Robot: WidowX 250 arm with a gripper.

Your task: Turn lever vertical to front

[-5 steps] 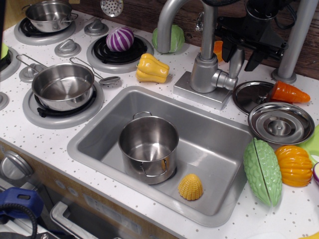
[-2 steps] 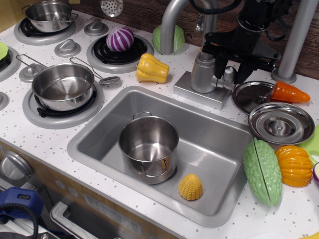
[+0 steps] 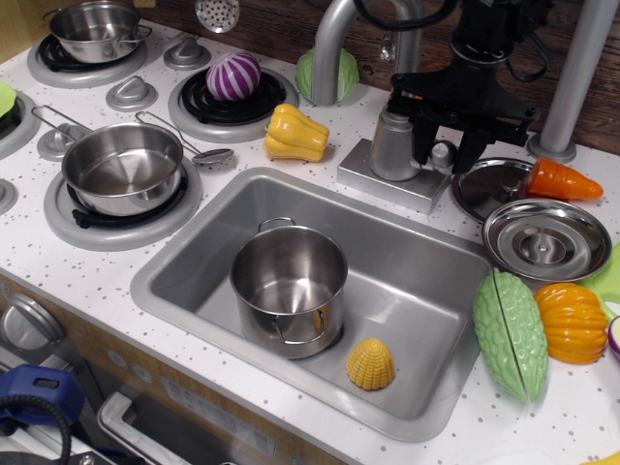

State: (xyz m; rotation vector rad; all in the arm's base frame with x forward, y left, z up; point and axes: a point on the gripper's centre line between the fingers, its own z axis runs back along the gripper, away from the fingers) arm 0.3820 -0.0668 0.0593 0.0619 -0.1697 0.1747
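The black robot gripper (image 3: 444, 153) straddles the faucet's right side, jaws spread around the small silver-grey lever hub (image 3: 444, 152); the lever's long axis is hidden.

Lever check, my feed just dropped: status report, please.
Pincer down at faucet body, fingers straddling the hub; grip unclear. Lever mostly hidden behind them, angle unreadable. Nothing else crowding it; pot lid sits alongside.

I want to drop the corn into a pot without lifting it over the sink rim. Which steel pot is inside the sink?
The tall two-handled pot, standing upright in the sink beside the yellow corn. The other two sit on stove burners.
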